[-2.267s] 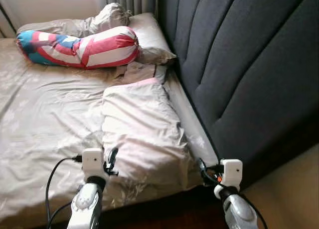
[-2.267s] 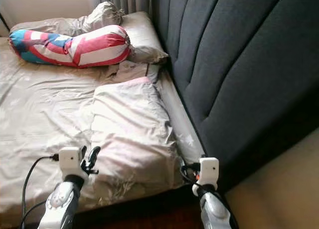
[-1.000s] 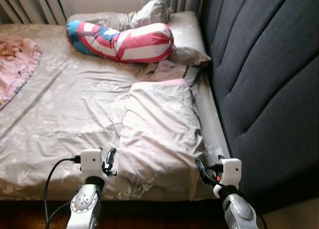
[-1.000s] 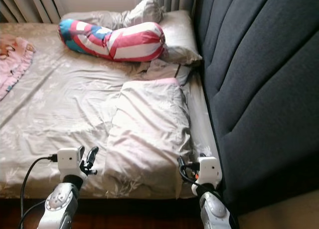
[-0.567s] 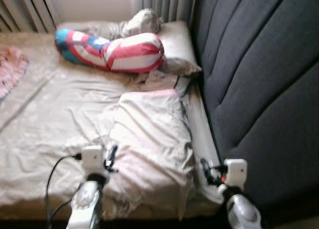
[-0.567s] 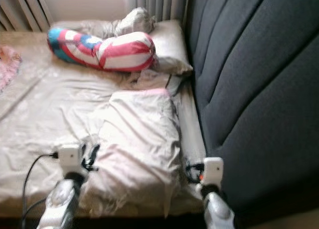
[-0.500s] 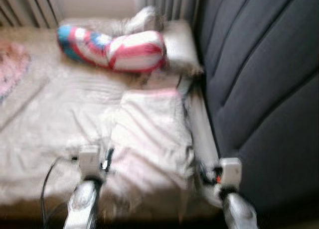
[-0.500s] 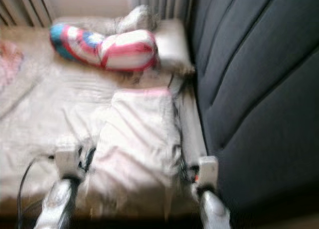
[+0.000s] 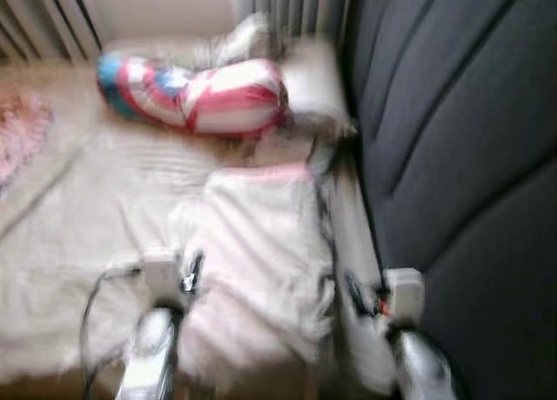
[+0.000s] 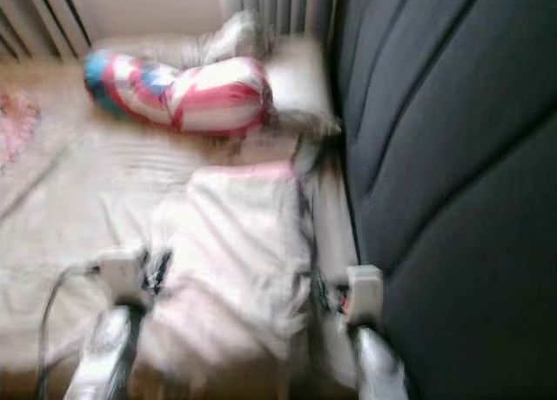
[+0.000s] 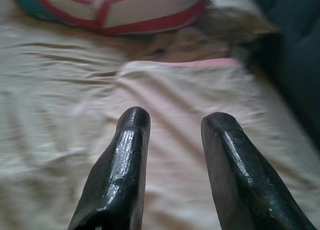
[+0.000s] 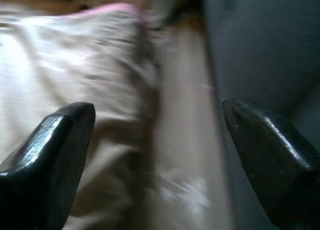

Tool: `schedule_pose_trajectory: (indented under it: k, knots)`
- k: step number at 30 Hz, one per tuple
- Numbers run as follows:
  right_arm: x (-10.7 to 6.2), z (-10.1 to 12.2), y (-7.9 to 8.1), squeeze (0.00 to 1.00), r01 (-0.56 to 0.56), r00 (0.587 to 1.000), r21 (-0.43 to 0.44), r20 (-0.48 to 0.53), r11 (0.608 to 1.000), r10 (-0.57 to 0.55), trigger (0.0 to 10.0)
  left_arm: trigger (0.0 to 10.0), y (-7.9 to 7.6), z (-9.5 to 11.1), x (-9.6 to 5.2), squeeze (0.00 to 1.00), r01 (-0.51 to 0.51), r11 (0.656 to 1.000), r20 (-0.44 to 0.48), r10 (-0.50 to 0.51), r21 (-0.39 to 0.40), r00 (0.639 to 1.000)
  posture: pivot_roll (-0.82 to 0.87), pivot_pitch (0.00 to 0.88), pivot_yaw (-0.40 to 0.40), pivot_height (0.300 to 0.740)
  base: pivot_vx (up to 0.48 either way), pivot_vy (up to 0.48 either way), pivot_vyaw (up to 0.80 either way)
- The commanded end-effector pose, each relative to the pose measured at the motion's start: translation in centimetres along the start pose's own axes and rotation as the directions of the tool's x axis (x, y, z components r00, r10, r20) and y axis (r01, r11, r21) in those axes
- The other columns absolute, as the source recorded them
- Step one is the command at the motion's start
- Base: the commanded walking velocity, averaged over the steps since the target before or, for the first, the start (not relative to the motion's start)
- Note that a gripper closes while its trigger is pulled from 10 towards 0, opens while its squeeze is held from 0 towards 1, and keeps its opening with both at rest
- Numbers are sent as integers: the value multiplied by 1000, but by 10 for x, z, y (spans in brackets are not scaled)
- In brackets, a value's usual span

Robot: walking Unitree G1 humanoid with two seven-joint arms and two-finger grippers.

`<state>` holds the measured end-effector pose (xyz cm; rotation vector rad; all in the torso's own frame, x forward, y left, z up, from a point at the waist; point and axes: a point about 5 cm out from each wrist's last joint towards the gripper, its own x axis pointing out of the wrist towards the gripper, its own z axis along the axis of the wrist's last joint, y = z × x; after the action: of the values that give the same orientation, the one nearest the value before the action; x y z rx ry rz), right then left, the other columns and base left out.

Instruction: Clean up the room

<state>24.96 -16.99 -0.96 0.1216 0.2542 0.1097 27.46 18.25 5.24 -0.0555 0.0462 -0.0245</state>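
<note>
A bed (image 9: 78,209) with a wrinkled beige sheet takes up the left and centre of the blurred head views, and a dark padded headboard (image 9: 461,130) fills the right side. A pale pillow (image 9: 261,261) with a pink edge lies in the lower centre of the frame, close beside the headboard. In the upper centre lies a long bolster (image 9: 196,94) striped red, white and blue, with a second beige pillow (image 9: 309,83) behind it at the top, against the headboard. A pink cloth (image 9: 22,139) shows at the left edge.

The left gripper (image 9: 191,274) hangs low in the frame over the left edge of the pale pillow; in its wrist view its two black fingers (image 11: 125,160) stand a little apart with nothing between them. The right gripper (image 9: 357,296) sits at the lower right, over the gap between pillow and headboard; its fingers (image 12: 55,145) are spread wide and empty
</note>
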Motion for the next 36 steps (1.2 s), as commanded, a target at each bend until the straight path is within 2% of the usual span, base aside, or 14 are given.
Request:
schedule_pose_trajectory:
  k: [1, 7, 24, 36]
  knots:
    - [2, 0, 6, 0, -13, 1000, 14, 1, 1000, 13, 10000, 10000, 8, -10, -8, 0, -18, 1000, -51, 19, 12, 999, -73, 88, -71, 740, 0, 0, 0]
    - [3, 0, 7, 0, -14, 1000, 16, -2, 1000, 14, 10000, 10000, 9, -11, -7, 0, -17, 1000, -65, 17, 6, 998, -72, 86, -71, 740, 0, 52, 0]
    - [3, 0, 9, 0, -17, 1000, 16, 1, 1000, 17, 10000, 10000, 9, -11, -6, 0, -11, 1000, -69, 11, 8, 998, -71, 87, -70, 740, 0, 450, 0]
    - [3, -2, 10, 0, -17, 1000, 17, -5, 1000, 17, 10000, 10000, 7, -11, -7, 0, 4, 1000, -69, -3, 21, 998, -68, 93, -68, 740, 0, 0, 0]
